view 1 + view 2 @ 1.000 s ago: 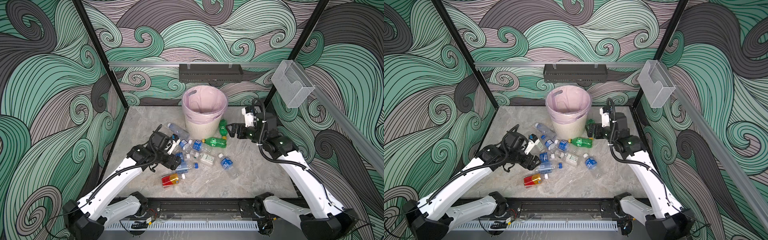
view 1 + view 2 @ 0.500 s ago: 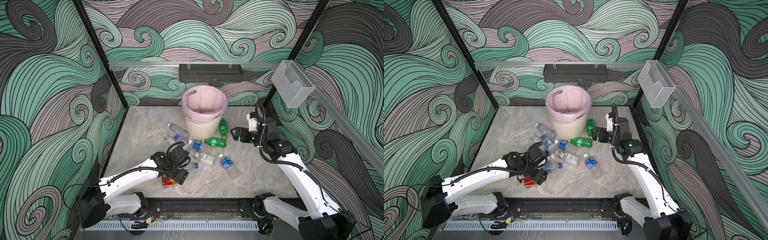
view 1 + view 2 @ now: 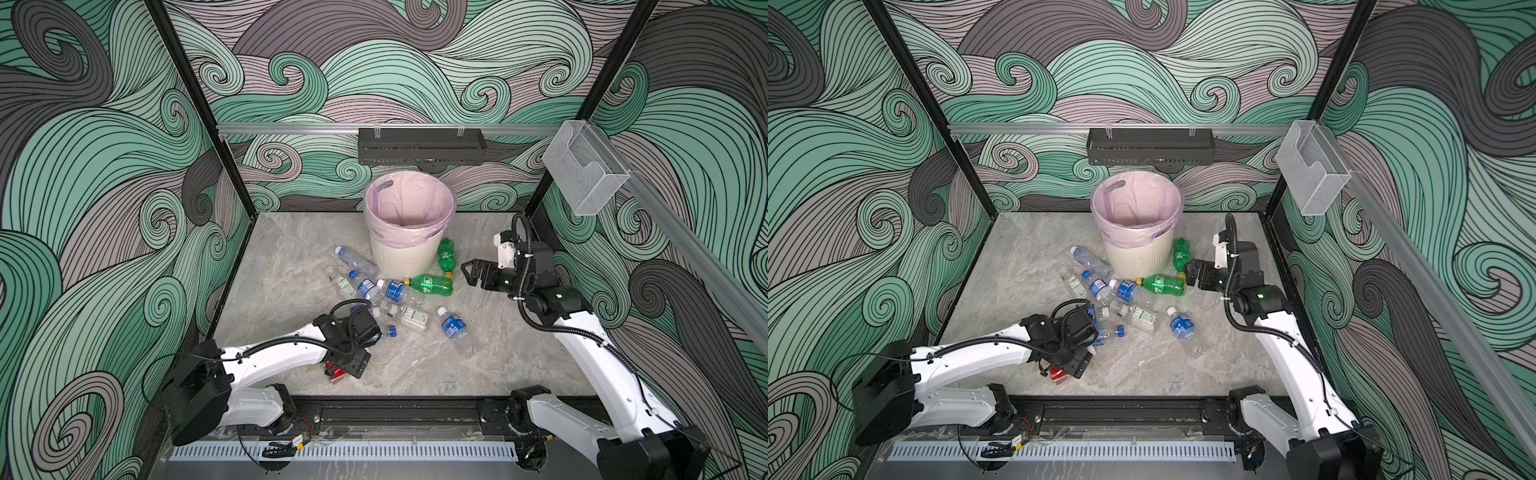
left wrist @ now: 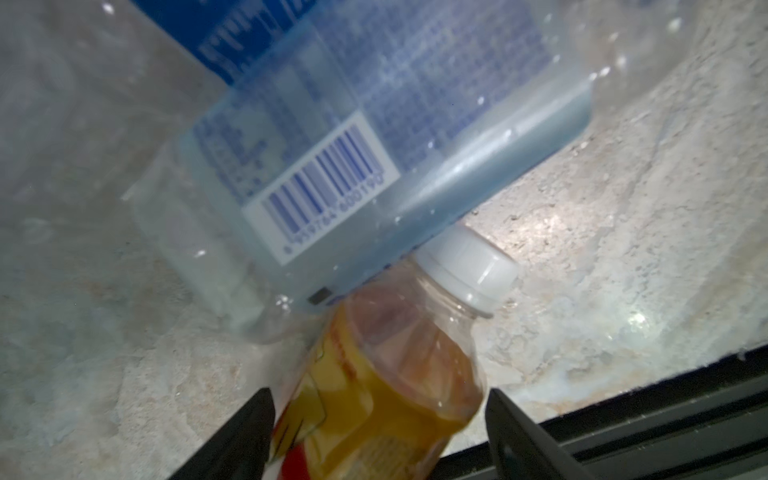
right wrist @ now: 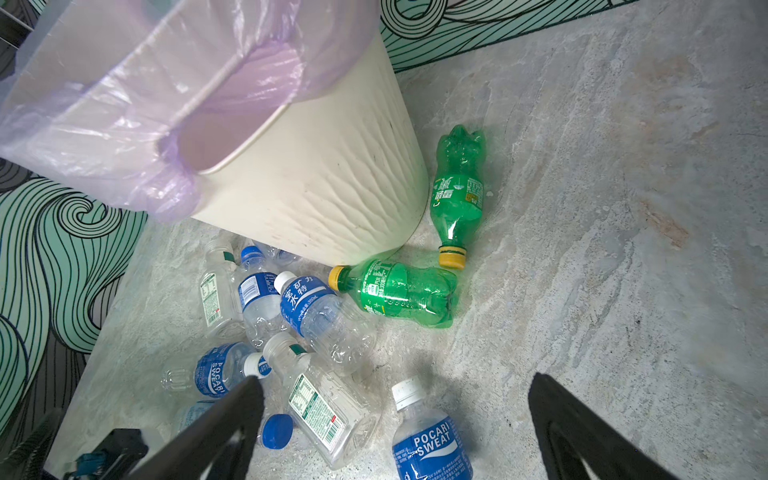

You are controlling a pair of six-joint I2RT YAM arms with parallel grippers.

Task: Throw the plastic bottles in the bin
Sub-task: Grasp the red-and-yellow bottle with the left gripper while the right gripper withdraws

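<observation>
Marble tabletop [image 3: 415, 365], left gripper [image 3: 350, 365] half-hiding red-yellow bottle [image 3: 336, 375]

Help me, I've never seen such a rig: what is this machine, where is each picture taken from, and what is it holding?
Two robot arms with two-fingered grippers stand at a stone table. Two pictures look down on the whole scene; two come from cameras on the wrists. On the table lie plastic bottles beside a bin with a pink liner. The left gripper straddles a red-and-yellow bottle, partly under a blue-labelled one; whether it grips yet is unclear. The right gripper hangs open and empty near the green bottles.
</observation>
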